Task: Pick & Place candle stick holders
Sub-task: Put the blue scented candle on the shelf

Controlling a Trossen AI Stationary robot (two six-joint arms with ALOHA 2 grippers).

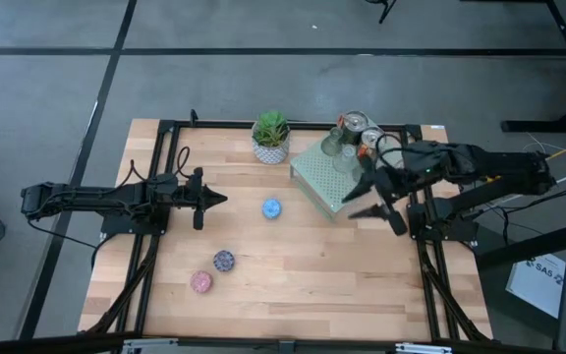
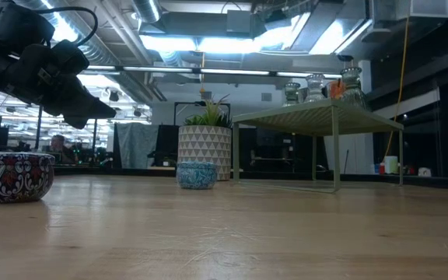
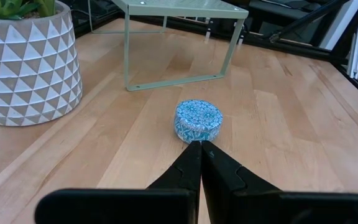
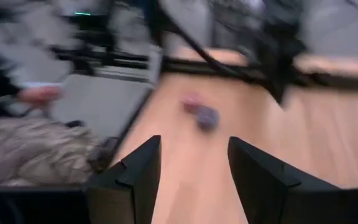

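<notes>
The right hand (image 1: 371, 200) is hanging released, fingers spread, by the near edge of the green rack (image 1: 314, 175), with nothing in it. Four holders (image 1: 354, 138) are sitting on the rack's far end. The blue holder (image 1: 271, 208) looks like the next pick: the hand should be travelling low over the counter (image 1: 293, 265), centring above the cup, then dropping so the fingers straddle its rim before squeezing. That holder is lying well to the hand's left, in front of the plant (image 1: 270, 137). The left hand (image 1: 222, 200) is waiting clenched, tips pointing at it, just short. The purple holder (image 1: 224, 261) and pink holder (image 1: 200, 282) are sitting nearer the front-left.
</notes>
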